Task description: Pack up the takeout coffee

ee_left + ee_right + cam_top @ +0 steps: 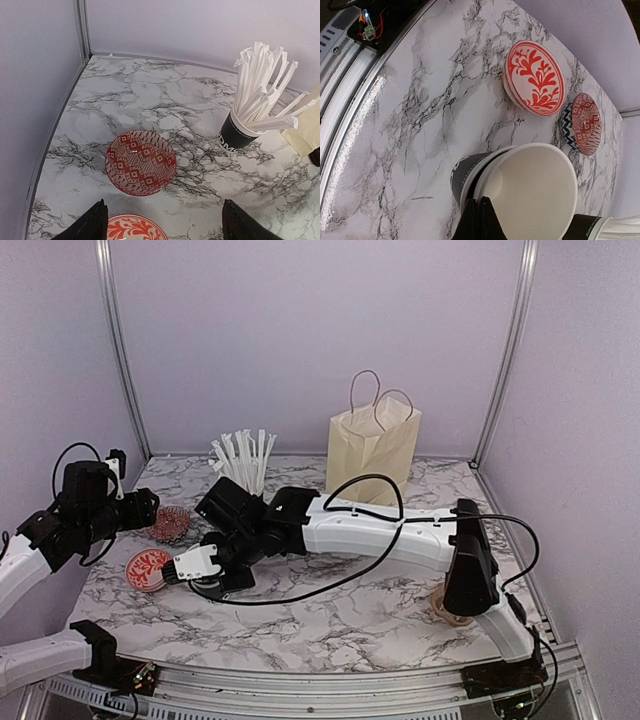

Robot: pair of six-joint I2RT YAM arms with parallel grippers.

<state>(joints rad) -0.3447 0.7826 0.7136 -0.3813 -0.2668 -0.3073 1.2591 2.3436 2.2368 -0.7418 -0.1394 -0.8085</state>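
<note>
Right pincer (479,204) is clamped on the rim of the takeout coffee (530,192), its two dark fingers pinched together over the thin paper wall at the near edge of the mouth; the cup is the black one with a white band under the rim, and in the wrist view it is open, cream inside, with no lid on it and none that I can make out elsewhere; whether its base rests on the tabletop (350,625) or hangs just off it I cannot tell. From above, the cup is almost wholly hidden beneath the right arm's wrist, at the near left of the marble; just beside it lies the leaf-pattern dish (535,77), and a little further back the diamond-pattern bowl (140,162); behind those stands the straw cup (239,136), a like black cup stuffed with white wrapped straws. Left pincer (165,226) hangs over the two red dishes with its jaws spread wide and nothing between them. The paper bag (372,450) stands upright at the back, right of centre, handles up, well apart from the coffee.

By my reading the job is barely begun: the grasp is made, and that is all; the lift, the carry across to the bag and the lowering into its mouth are left to do; what lies inside the bag these views do not show.
</note>
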